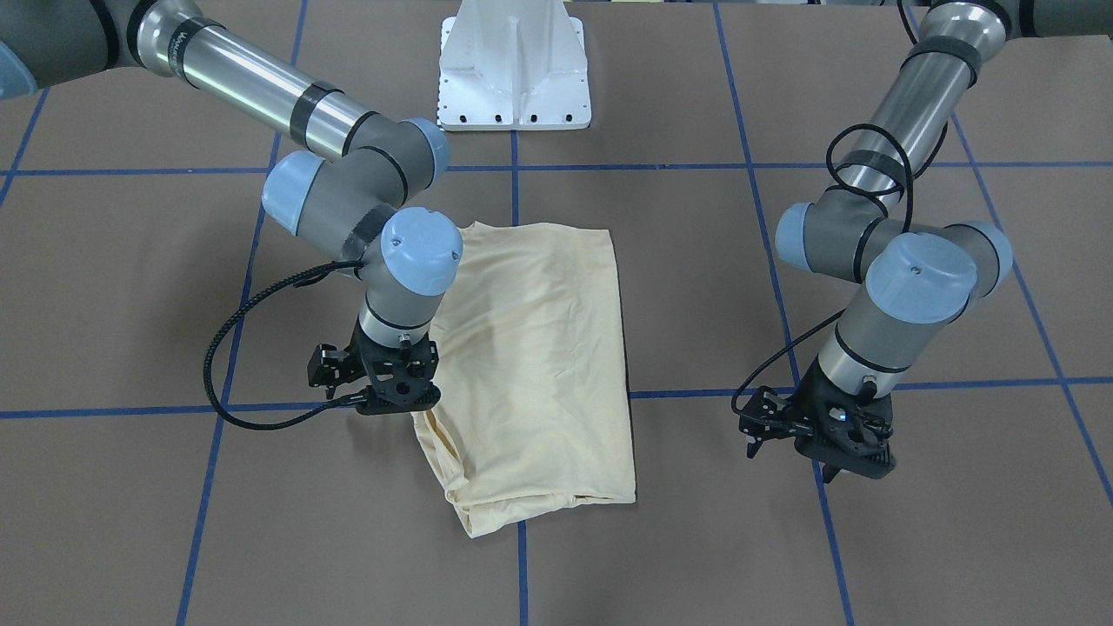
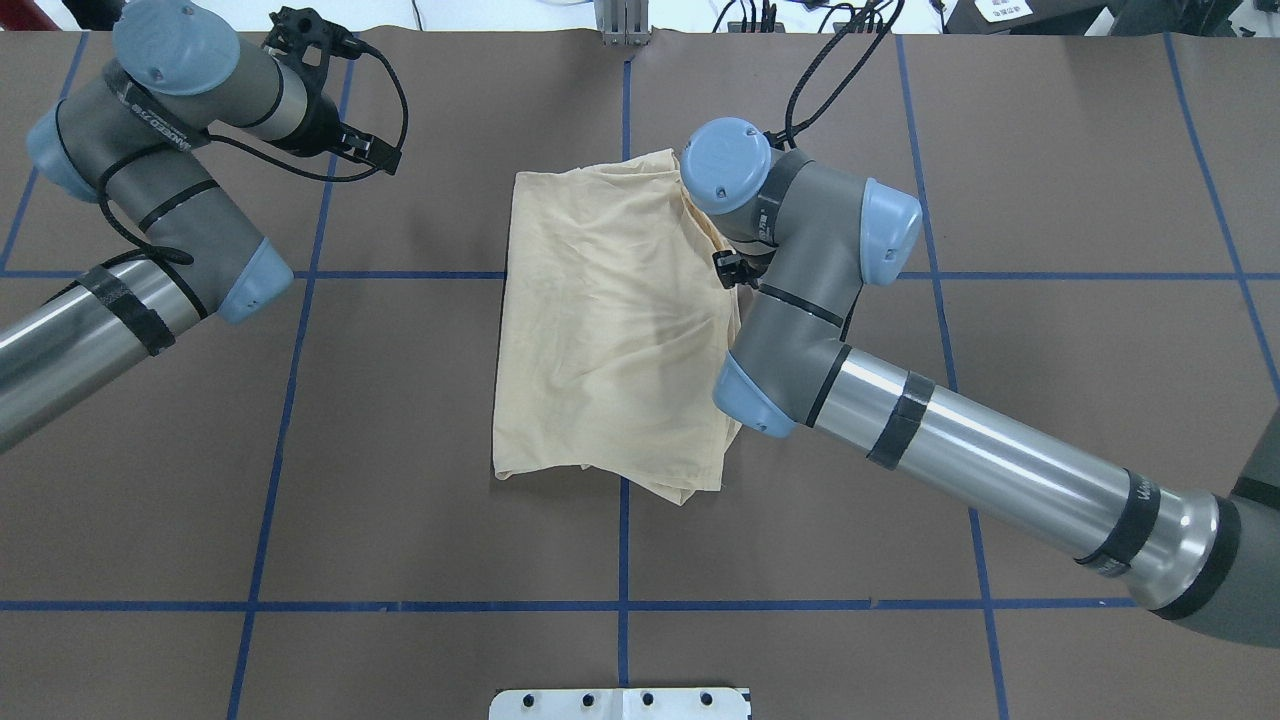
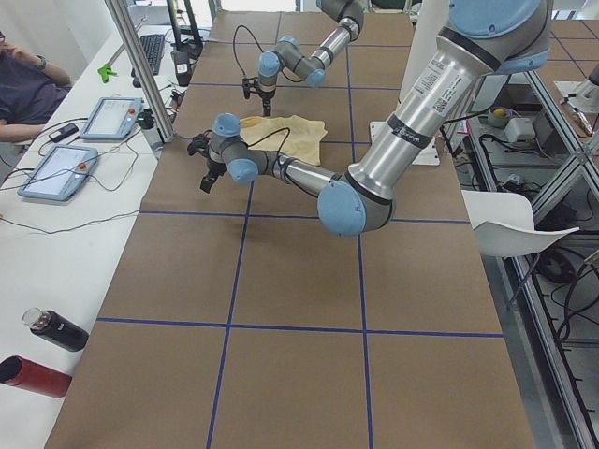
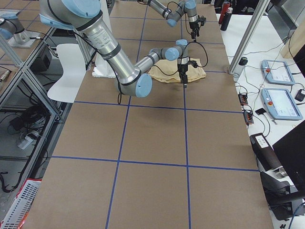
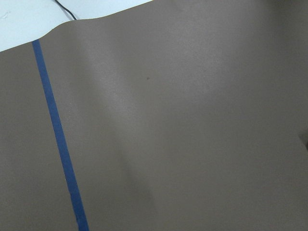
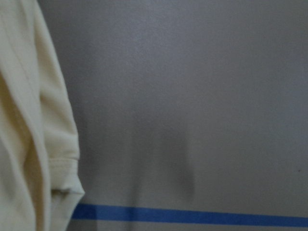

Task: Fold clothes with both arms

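Both lengthwise folds look done: the pale cream-yellow T-shirt lies at the middle of the table as a tall rectangle, with no sleeve spread out and no print showing. The right gripper hangs at the garment's edge, just beside the cloth. It pinches no fabric, and its jaws are parted wide. The left gripper hovers well apart from the shirt over bare brown paper. Its wrist camera sees only paper and blue tape, and its jaws are wide open too. A crosswise fold and some tidying likely remain, since the layers bunch and spill unevenly along the side by the right gripper. The knit is thin, soft and lightly creased, with a stitched hem curling at one corner. It lies on matte paper gridded with tape.
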`<state>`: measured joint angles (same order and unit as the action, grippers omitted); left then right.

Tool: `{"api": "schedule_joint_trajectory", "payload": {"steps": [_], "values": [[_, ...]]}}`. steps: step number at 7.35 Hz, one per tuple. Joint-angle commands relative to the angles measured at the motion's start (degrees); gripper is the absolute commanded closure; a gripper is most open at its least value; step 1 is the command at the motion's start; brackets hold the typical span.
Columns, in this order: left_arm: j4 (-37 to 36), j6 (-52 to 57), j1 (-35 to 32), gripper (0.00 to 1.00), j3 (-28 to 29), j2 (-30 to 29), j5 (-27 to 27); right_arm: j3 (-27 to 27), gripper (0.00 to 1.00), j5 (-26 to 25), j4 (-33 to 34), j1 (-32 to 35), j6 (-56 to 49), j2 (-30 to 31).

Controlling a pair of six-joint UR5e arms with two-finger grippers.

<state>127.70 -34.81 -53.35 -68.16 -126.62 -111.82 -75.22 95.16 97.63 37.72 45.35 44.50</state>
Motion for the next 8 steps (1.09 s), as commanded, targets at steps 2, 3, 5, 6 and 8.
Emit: {"api": "schedule_joint_trajectory", "payload": {"steps": [2,3,5,6,8], "values": [[-1.05,-11.03,0.96,0.00,-6.43,0.23,-6.26,-12.55,0.01,12.00,-0.60,6.81,-0.80,6.99],[-1.05,-18.03,2.36,0.00,-11.59,2.32,-6.57,-17.98,0.01,13.37,-0.69,7.10,0.87,10.48],[-1.05,-27.91,10.08,0.00,-22.67,8.29,-5.78,-26.35,0.01,13.56,-9.50,6.32,10.23,19.08],[-1.05,-31.60,13.42,0.00,-25.50,10.14,-5.00,-27.87,0.01,13.65,-18.09,5.18,14.90,23.48],[-1.14,-38.82,21.32,0.00,-28.68,12.87,1.92,-30.16,0.01,13.04,-26.24,2.72,23.78,29.04]]}}
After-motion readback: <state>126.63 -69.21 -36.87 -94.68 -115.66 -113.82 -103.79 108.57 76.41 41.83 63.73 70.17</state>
